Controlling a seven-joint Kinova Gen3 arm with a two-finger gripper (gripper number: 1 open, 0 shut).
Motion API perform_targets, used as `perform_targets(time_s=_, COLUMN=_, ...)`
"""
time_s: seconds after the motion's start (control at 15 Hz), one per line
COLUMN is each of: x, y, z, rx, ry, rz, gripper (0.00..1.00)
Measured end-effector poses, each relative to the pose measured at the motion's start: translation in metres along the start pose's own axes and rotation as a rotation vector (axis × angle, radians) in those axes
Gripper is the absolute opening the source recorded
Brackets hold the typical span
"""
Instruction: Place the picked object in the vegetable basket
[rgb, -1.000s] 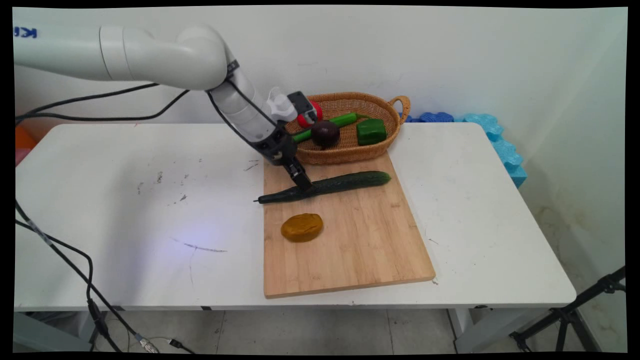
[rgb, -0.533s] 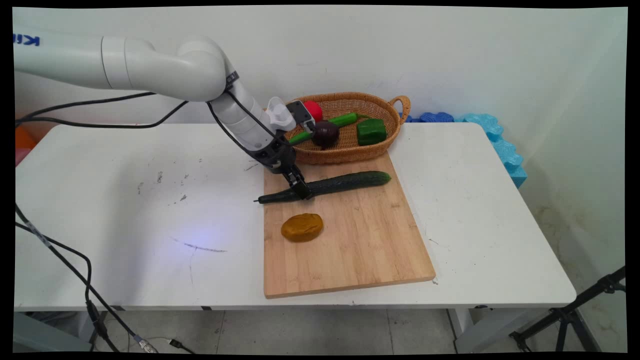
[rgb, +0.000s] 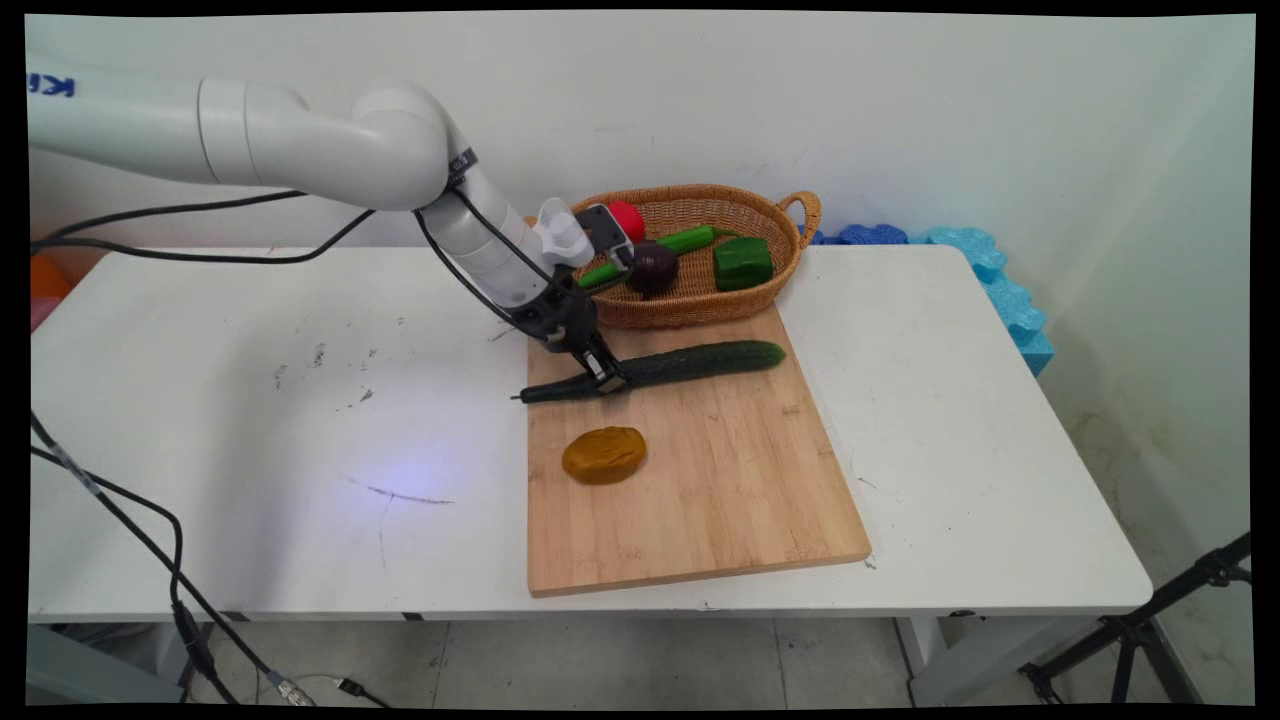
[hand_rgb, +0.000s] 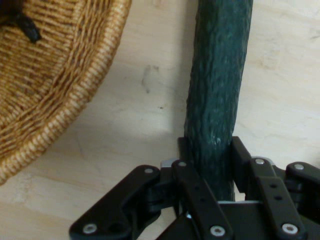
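Gripper (rgb: 604, 375) clamping the dark green cucumber (rgb: 690, 362) toward its thin stem end, one finger (hand_rgb: 192, 187) on each side of it in the hand view; cucumber lying lengthwise across the far part of the wooden cutting board (rgb: 700, 480), stem tip poking past the board's left edge over the desk (rgb: 250, 400); not possible to tell whether any part is lifting off the wood. Sitting just behind, touching the board's far edge, a wicker basket (rgb: 785, 260), holding a green block-shaped pepper (rgb: 742, 262), a dark purple round vegetable (rgb: 651, 268), a long slim green pepper (rgb: 660, 247) and something red (rgb: 628, 218) partly hidden by the arm. Lying nearer the camera on the board, apart from the cucumber, a yellowish-brown potato-like lump (rgb: 603, 454). Judging progress: grasp on the cucumber looking made; no carrying or placing showing yet.
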Motion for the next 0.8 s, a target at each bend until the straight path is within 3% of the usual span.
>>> perform_targets(time_s=0.4, x=0.022, y=0.012, z=-0.046, rx=-0.028, ry=0.052, rz=0.011, gripper=0.00)
perform_targets(time_s=0.67, x=0.041, y=0.011, z=-0.086, rx=-0.036, ry=0.077, rz=-0.047, gripper=0.00)
perform_targets(time_s=0.8, x=0.052, y=0.004, z=-0.104, rx=-0.021, ry=0.091, rz=-0.082, gripper=0.00)
